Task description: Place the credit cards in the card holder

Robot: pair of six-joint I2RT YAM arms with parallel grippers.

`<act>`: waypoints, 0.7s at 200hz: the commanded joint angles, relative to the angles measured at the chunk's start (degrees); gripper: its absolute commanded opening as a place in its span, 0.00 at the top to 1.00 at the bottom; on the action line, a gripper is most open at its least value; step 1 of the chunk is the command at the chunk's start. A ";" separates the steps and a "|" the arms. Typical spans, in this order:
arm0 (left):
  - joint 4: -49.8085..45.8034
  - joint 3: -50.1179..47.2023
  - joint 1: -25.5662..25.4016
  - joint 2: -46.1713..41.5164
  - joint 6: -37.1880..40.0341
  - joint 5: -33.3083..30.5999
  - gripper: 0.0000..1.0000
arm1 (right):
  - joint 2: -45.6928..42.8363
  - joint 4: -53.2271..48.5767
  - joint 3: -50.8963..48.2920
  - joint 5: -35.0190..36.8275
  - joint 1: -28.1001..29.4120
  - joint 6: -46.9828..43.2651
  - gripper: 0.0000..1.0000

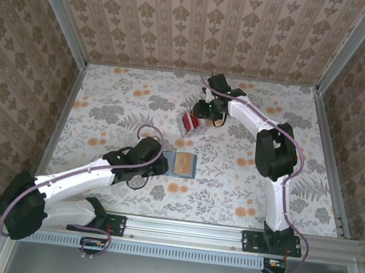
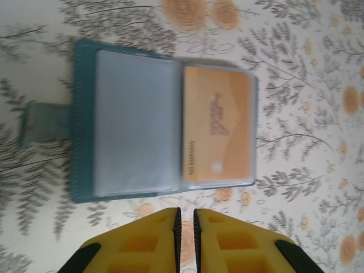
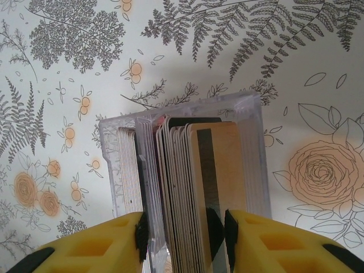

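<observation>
- The card holder [image 2: 142,122] lies open and flat on the flowered worktop [image 1: 251,118], roughly midway across it and on the side nearer the arm bases.
- In the left wrist view its teal edge frames two pockets. One is a clear, pale sleeve, and the other holds an orange card [image 2: 216,131]. A teal closing tab [image 2: 45,122] sticks out from the sleeve side.
- The left hand [image 2: 185,227] hovers just short of the holder's long edge. Its yellow fingers are drawn almost together, leaving only a thin slit with nothing in it.
- The credit cards [image 3: 187,170] stand on edge, packed side by side in a clear plastic box [image 3: 253,142]. From the top camera the stack looks red [image 1: 189,123], and it sits farther from the bases than the holder, apart from it.
- In the right wrist view the outermost card is tan with a dark stripe.
- The right hand [image 3: 185,239] is down at the box, with its fingers spread to either side of a bunch of cards.
- One pad lies close against the striped card, while the other stands by a clear wall of the box. Whether the right hand is actually squeezing the cards cannot be told.
</observation>
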 commanded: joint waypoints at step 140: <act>-0.50 -2.32 1.82 -0.38 1.02 0.69 0.84 | -4.00 -2.12 -0.13 0.44 0.10 -0.84 0.72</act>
